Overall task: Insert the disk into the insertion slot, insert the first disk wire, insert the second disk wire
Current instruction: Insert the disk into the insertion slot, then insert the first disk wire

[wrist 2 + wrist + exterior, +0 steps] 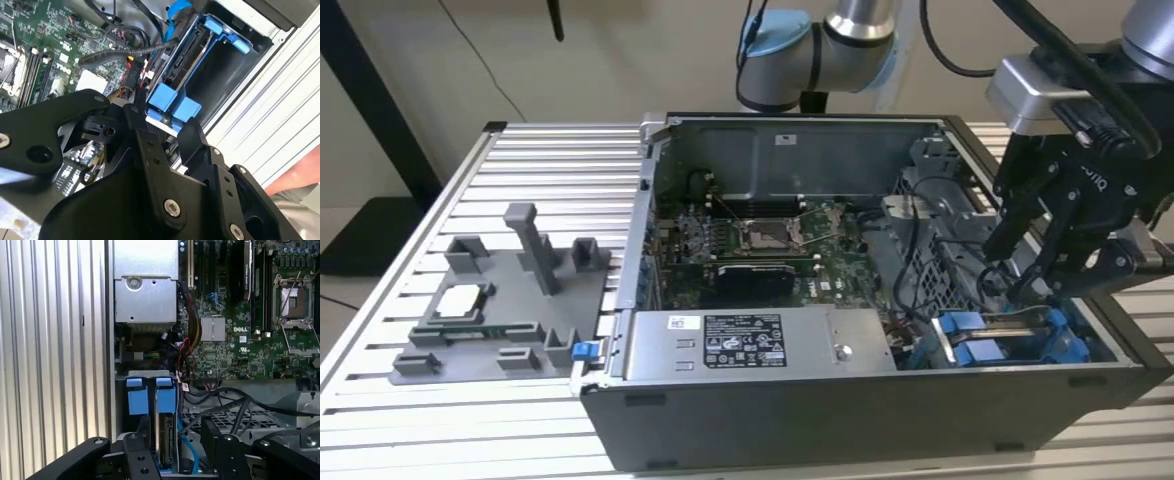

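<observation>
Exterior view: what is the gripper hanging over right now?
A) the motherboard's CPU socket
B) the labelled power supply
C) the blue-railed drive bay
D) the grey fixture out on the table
C: the gripper hangs at the exterior view's right, just above the blue-railed insertion slot in the case's near corner.

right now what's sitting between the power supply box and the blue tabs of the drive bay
A bundle of coloured wires lies between the power supply box and the blue tabs, shown in the first wrist view.

Black tool [162, 122] with silver screws [171, 208]; grey-blue arm [847, 45].
</observation>
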`<state>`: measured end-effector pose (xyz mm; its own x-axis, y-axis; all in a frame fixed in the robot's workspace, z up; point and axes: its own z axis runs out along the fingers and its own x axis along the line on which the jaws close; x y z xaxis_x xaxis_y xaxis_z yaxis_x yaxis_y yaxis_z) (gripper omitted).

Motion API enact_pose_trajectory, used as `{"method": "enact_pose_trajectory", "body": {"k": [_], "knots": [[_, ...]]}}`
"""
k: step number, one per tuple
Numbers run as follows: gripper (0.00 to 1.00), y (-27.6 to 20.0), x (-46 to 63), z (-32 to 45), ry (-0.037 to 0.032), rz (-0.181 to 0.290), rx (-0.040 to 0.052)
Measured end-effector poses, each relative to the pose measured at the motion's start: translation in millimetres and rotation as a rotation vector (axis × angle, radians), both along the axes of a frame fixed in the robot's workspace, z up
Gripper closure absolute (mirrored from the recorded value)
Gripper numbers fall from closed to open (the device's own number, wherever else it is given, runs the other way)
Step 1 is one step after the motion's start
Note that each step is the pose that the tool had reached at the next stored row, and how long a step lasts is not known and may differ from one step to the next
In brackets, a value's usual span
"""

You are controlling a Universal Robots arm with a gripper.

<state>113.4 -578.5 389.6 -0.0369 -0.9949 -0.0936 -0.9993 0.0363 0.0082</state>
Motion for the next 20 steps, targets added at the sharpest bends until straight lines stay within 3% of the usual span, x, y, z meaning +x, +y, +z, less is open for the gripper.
{"method": "enact_pose_trajectory", "body": {"k": [4,6,12,20], "knots": [[0.0,3.8,0.0,0.0,-0.0312,0.0,0.0083],[0.0,6.8,0.0,0.0,-0.0395,0.001,0.0091],[0.0,20.2,0.3,0.0,-0.0432,0.001,0.0092],[0.0,22.6,0.8,-2.9,-0.0486,0.029,0.0097]]}}
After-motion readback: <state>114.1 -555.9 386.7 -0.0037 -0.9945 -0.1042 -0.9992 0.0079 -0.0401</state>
